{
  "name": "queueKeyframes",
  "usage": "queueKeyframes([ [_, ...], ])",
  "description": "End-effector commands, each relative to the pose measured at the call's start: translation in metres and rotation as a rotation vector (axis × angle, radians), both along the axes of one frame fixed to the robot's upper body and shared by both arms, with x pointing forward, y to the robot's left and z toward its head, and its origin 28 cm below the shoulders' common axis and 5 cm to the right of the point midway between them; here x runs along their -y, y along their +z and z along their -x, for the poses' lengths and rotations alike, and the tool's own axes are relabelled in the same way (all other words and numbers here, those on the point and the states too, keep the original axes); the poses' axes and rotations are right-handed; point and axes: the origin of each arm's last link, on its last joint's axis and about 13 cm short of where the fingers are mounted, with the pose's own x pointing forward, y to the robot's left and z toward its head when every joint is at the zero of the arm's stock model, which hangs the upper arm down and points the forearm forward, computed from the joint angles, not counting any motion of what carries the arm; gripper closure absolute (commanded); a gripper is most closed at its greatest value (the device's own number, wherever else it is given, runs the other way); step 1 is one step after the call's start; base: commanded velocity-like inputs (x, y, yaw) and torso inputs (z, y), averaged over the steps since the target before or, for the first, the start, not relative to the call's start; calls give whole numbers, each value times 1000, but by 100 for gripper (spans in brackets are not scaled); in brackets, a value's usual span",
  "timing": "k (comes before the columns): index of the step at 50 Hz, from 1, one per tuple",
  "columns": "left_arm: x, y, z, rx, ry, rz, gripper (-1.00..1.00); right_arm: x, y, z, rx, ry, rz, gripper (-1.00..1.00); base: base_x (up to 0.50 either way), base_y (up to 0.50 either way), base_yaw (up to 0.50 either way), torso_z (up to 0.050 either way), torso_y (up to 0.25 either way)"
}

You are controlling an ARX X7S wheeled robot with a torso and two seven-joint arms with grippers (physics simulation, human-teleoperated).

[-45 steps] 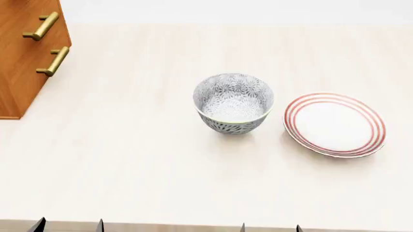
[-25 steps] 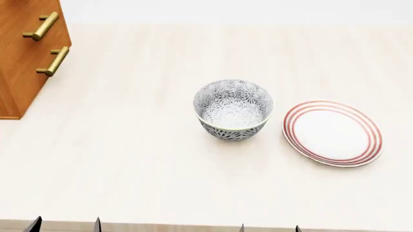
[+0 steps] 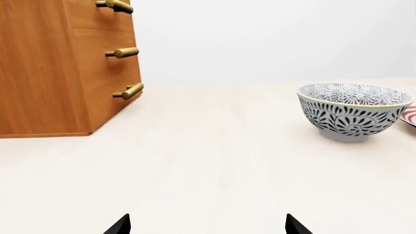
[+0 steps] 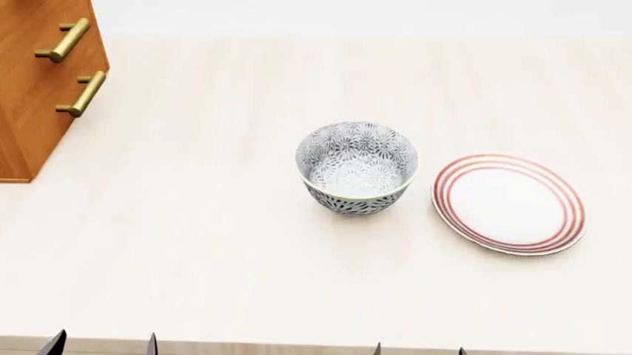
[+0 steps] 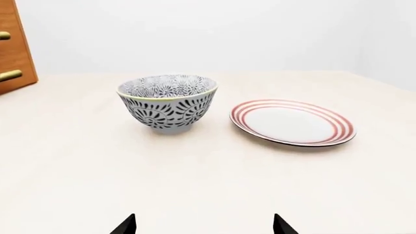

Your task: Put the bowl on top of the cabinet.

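Observation:
The grey-and-white floral bowl (image 4: 357,168) stands upright on the pale table, near the middle of the head view; both wrist views show it too, bowl (image 3: 353,111) and bowl (image 5: 168,103). The orange-brown cabinet (image 4: 40,81) with brass handles rises at the far left, cabinet (image 3: 62,68); its top is out of view. My left gripper (image 4: 103,343) and right gripper (image 4: 419,347) sit at the table's near edge, only their dark fingertips showing. Both are open with nothing between them, well short of the bowl.
A flat white plate with red rings (image 4: 508,203) lies just right of the bowl, plate (image 5: 292,123). Bare tabletop (image 4: 197,244) stretches between the cabinet and the bowl. A pale wall stands behind the table.
From the earliest frame the bowl and plate have shifted slightly lower in the head view, while the cabinet stayed put. The gripper tips have barely shifted.

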Motion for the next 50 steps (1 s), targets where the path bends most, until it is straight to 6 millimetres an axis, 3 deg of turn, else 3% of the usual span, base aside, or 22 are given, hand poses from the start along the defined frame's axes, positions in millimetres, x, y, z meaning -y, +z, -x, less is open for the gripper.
queueKeyframes([
  [1, 0, 0, 0, 8, -6, -2, -100, 0, 0, -1, -6, -5, 3, -100, 0, 0, 0, 0, 0],
  [50, 2, 0, 0, 5, -13, -15, -100, -1, 0, 1, 3, -12, 23, -100, 0, 0, 0, 35, 0],
])
